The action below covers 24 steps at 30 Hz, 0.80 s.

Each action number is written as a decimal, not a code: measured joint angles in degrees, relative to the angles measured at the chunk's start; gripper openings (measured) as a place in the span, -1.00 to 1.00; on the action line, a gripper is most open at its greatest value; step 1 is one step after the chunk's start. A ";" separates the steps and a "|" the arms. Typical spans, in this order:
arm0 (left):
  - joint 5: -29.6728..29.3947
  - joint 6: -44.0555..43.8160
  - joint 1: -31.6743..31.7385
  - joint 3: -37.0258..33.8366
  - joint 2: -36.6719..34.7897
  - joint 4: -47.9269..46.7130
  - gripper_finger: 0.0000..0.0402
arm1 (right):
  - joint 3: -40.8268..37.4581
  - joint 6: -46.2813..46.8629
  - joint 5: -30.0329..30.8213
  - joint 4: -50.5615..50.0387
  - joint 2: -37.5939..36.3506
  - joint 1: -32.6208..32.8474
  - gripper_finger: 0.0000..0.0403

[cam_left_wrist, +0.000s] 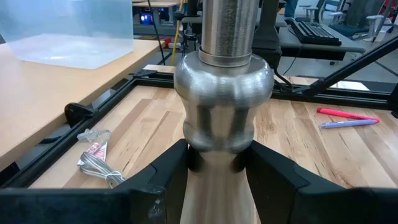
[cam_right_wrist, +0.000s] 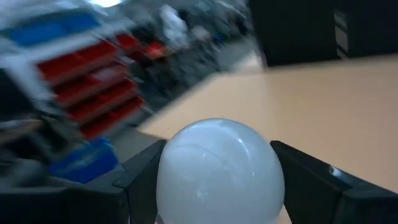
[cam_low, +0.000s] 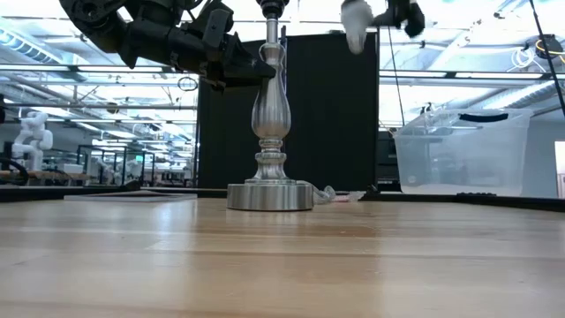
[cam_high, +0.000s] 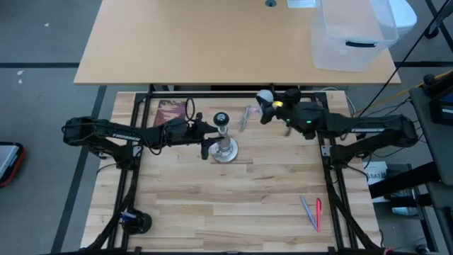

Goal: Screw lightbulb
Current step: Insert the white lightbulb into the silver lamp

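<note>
The silver lamp stand (cam_high: 224,139) stands upright on its round base (cam_low: 269,196) mid-table, its dark socket (cam_high: 221,119) facing up. My left gripper (cam_high: 211,136) is shut on the stand's stem. The white lightbulb (cam_high: 265,96) is held in my right gripper (cam_high: 272,107), high above the table, to the right of the socket and farther back. In the low view the lightbulb (cam_low: 356,25) is near the top edge, level with the socket's top. Its screw base does not plainly show. My left gripper pinches the stand's stem (cam_left_wrist: 217,140) between its two fingers (cam_left_wrist: 166,168), just under the rounded bulge. The fingers come level from the table's left and lie across the stem. The stand is upright, its base on the table. My right gripper pinches the lightbulb's round white head (cam_right_wrist: 217,171) between its two fingers (cam_right_wrist: 311,183), one on either side. It comes from the table's right. The lightbulb is lifted clear of the table and of the stand.
A clear plastic bin (cam_high: 352,37) stands on the far table. A small clear bag with a packet (cam_high: 248,117) lies behind the stand, a reddish booklet (cam_high: 170,110) to the left. Two pens (cam_high: 312,212) lie near right, a dark round object (cam_high: 136,222) near left.
</note>
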 joint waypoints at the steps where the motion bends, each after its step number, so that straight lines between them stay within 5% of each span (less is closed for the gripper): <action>1: 0.00 0.00 0.00 0.00 0.00 0.02 -0.25 | 0.04 -2.80 -1.31 2.67 -0.42 0.27 0.27; 14: 3.83 0.22 2.00 0.00 0.00 0.03 -0.25 | 1.68 -14.72 -15.32 18.37 3.65 0.40 0.27; 24: 6.38 0.26 3.72 -0.09 0.07 1.13 -0.25 | 24.29 -19.42 -19.69 3.95 16.38 1.70 0.27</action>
